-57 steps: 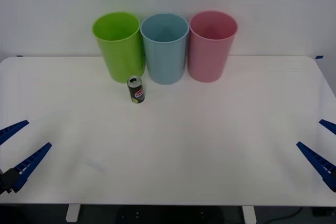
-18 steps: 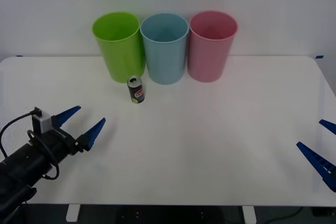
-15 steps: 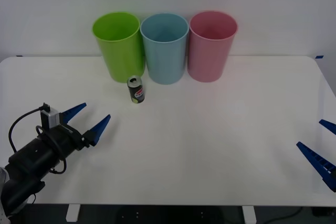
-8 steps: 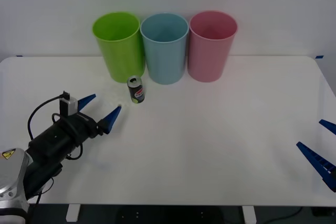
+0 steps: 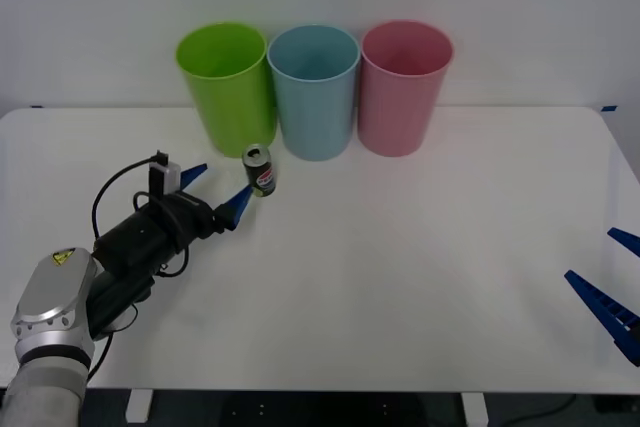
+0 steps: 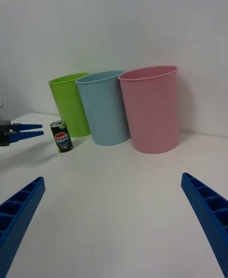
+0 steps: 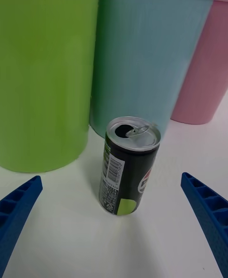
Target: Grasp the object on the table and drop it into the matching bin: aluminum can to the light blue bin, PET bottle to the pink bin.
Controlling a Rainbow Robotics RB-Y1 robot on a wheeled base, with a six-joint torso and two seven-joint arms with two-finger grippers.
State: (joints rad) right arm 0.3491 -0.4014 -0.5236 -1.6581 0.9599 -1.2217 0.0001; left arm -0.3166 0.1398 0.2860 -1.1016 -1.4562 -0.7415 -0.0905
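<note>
The right gripper (image 5: 612, 282), blue and ribbed, sat parked at the near right edge of the large white flat tabletop (image 5: 420, 267), well apart from everything else; its two fingers (image 6: 209, 218) were spread wide, nothing between them.

Farther in on the left side, the left arm, black with a silver housing and a looped cable, reached forward and to the right across the table. Its left gripper (image 5: 218, 190) was open, the two blue fingertips (image 5: 238, 207) spread and empty, low over the surface. One tip lay just beside the small dark aluminum drink can (image 5: 260, 170), the other farther left; whether the nearer tip touched the can could not be told from the front view. In the left wrist view the can (image 7: 130, 165) stood upright, centred between the two parted fingers and still ahead of them, its silver top open with the tab raised, a green patch low on its side and a white-red mark on the label.

Just behind the can stood three tall tapered plastic bins in a row near the table's far edge, close together. The lime green bin (image 5: 225, 87) was on the left, the light blue bin (image 5: 314, 90) in the middle, and the pink bin (image 5: 404, 85) on the right. The can stood on the table in front of the gap between the green and light blue bins.
</note>
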